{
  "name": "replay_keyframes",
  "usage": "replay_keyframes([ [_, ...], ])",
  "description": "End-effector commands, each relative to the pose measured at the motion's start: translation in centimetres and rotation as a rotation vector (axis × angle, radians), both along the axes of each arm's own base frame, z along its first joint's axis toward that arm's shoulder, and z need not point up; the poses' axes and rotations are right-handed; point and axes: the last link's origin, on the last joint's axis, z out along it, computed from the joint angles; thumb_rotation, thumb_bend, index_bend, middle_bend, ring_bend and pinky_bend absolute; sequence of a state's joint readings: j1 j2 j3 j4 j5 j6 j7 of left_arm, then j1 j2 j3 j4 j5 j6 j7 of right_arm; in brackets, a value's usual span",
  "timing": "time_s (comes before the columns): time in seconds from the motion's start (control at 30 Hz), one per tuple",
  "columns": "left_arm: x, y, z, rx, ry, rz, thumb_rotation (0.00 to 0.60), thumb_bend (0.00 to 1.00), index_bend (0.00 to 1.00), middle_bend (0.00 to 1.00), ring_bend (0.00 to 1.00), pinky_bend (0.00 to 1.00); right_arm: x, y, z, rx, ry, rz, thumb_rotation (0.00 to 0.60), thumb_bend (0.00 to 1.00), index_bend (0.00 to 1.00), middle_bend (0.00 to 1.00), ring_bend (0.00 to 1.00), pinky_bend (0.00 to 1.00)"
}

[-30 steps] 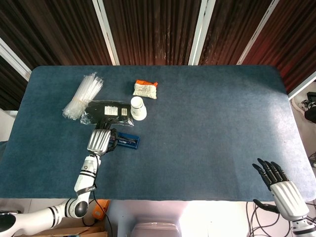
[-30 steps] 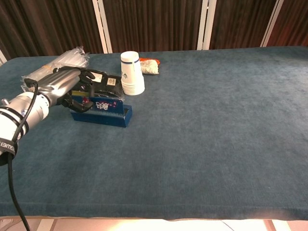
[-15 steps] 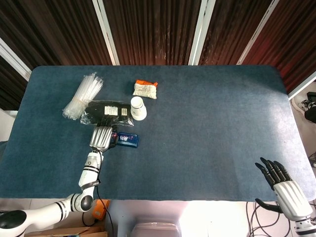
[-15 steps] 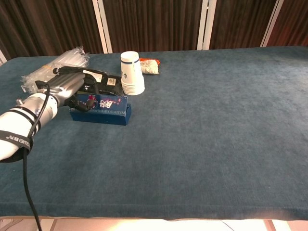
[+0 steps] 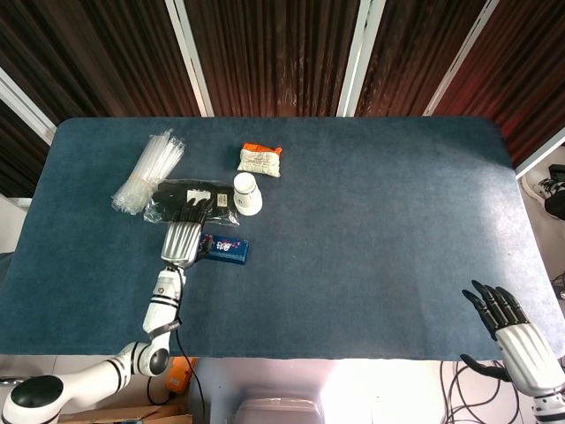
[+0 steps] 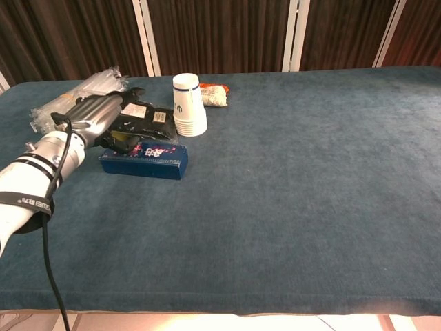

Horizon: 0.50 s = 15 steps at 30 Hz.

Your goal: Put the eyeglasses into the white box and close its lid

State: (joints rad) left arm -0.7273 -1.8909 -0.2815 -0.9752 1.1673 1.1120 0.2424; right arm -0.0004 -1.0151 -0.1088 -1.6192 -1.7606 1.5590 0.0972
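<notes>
A small blue box (image 5: 226, 250) (image 6: 145, 160) with a printed top lies flat on the table, its lid down. No white box and no eyeglasses show in either view. My left hand (image 5: 183, 240) (image 6: 96, 117) is at the box's left end. Its fingers are stretched out straight over a black packet and hold nothing. Whether the thumb touches the box I cannot tell. My right hand (image 5: 521, 340) hangs over the table's front right corner, fingers spread and empty. It shows in the head view only.
A black item in a clear bag (image 5: 190, 199) (image 6: 141, 117) lies just behind the box. A stack of paper cups (image 5: 248, 193) (image 6: 189, 105) stands upside down beside it. A bundle of clear plastic sleeves (image 5: 148, 170) (image 6: 76, 96) and a white-orange packet (image 5: 259, 160) (image 6: 215, 94) lie farther back.
The blue box's lid went from standing up to lying shut. My left hand's curled fingers straightened out. My right hand slid a little to the right.
</notes>
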Motion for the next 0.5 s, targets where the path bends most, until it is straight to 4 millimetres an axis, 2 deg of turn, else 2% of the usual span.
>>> replay_keyframes([
  [0.03, -0.2, -3.2, 2.6, 0.004, -0.042, -0.086, 0.600, 0.39, 0.02, 0.05, 0.00, 0.09, 0.0, 0.0, -0.1, 0.000, 0.004, -0.001, 0.600, 0.28, 0.00, 0.00, 0.00, 0.00],
  [0.2, -3.4, -9.6, 7.9, -0.066, -0.033, -0.063, 0.600, 0.37, 0.00, 0.02, 0.00, 0.09, 0.0, -0.1, -0.6, 0.005, 0.028, -0.006, 0.600, 0.28, 0.00, 0.00, 0.00, 0.00],
  [0.33, -7.2, -15.3, 12.9, -0.090, 0.014, -0.008, 0.600, 0.37, 0.00, 0.00, 0.00, 0.08, 0.1, -0.2, -1.3, 0.015, 0.047, -0.014, 0.600, 0.28, 0.00, 0.00, 0.00, 0.00],
  [0.47, -11.1, -19.1, 16.0, -0.046, 0.044, 0.032, 0.600, 0.36, 0.00, 0.00, 0.00, 0.06, 0.2, -0.5, -1.9, 0.020, 0.065, -0.019, 0.600, 0.28, 0.00, 0.00, 0.00, 0.00],
  [0.5, -12.0, -19.5, 16.5, -0.025, 0.036, 0.048, 0.600, 0.37, 0.00, 0.00, 0.00, 0.06, 0.2, -0.6, -2.0, 0.021, 0.068, -0.020, 0.600, 0.28, 0.00, 0.00, 0.00, 0.00],
])
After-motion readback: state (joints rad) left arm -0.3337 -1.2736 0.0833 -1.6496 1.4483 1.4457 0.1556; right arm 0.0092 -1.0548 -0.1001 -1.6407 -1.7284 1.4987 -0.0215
